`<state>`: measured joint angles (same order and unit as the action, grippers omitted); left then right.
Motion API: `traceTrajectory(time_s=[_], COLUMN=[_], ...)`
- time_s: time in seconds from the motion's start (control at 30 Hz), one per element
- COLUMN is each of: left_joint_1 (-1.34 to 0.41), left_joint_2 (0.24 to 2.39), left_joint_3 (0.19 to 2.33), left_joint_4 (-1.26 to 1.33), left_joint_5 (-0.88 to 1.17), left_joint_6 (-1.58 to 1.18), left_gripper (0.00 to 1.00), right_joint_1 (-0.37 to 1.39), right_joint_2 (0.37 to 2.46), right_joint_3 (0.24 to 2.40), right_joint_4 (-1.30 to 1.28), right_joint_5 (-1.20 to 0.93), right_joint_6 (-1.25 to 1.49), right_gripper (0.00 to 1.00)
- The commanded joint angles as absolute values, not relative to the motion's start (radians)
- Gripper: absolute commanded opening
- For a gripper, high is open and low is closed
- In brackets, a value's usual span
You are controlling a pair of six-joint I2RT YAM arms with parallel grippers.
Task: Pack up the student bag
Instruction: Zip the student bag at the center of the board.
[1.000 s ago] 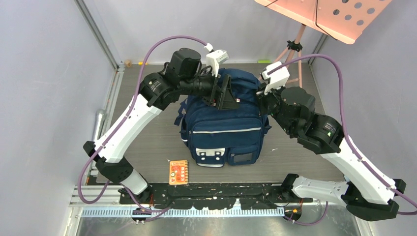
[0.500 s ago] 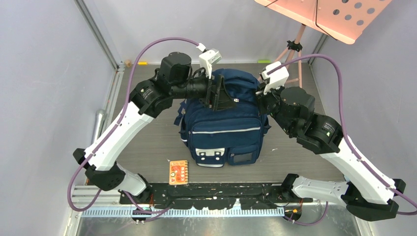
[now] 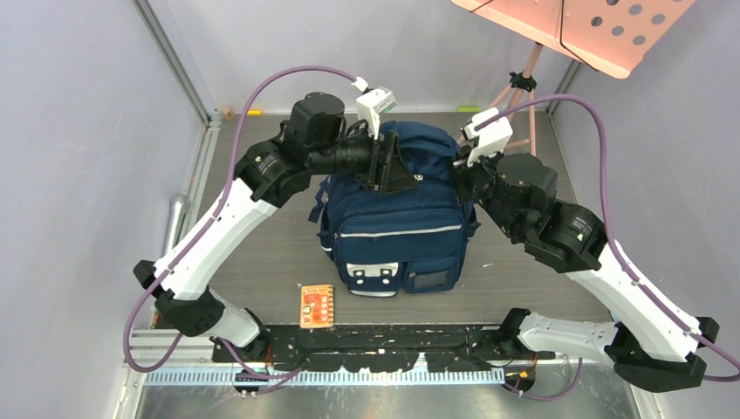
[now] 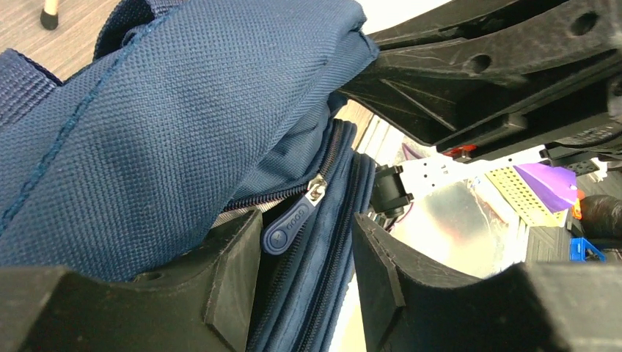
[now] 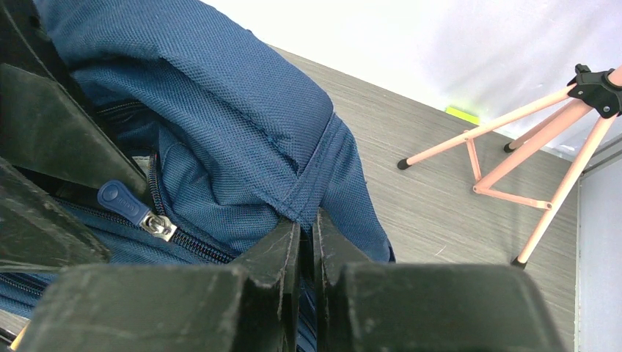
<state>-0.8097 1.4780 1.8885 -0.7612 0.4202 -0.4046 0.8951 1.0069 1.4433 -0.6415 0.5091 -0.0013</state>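
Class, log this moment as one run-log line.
left gripper: open, astride zip pull | right gripper: shut on student bag fabric

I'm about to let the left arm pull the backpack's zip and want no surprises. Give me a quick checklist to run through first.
1. Zip pull sits between the left tool's jaws: ok.
2. Left tool closed on the zip pull: not ok, jaws apart.
3. Right tool pinches the student bag's top fabric: ok.
4. Student bag stands upright on the table: ok.
5. How far the zip track is open: cannot tell.
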Motion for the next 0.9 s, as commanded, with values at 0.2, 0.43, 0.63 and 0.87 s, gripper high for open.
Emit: traceTrajectory(time_s=[0.2, 0.43, 0.63, 0.87], left_joint_1=[-0.811, -0.812, -0.812, -0.811], left_joint_2=[1.495, 1.474, 1.46, 1.463], left_joint_3=[1.912, 1.924, 1.933, 1.933], left_joint_4=[-0.783, -0.771, -0.762, -0.761], left_joint_5=[0.379, 0.364, 0.374, 0.378], left_joint_6=[-0.348, -0.337, -0.341, -0.341], left_gripper=[0.34, 0.18, 0.26, 0.25], right_joint_1=[0.896, 0.896, 0.896, 0.896], right_joint_2=[1.001, 0.997, 0.998, 1.0], right_joint_3=[1.438, 1.433, 1.428, 1.429], right_joint_4=[-0.585, -0.583, -0.583, -0.584], right_joint_5=[0.471, 0.474, 0.477, 0.473], right_joint_6=[0.02, 0.02, 0.021, 0.021], right_gripper=[0.12, 0.12, 0.12, 0.12])
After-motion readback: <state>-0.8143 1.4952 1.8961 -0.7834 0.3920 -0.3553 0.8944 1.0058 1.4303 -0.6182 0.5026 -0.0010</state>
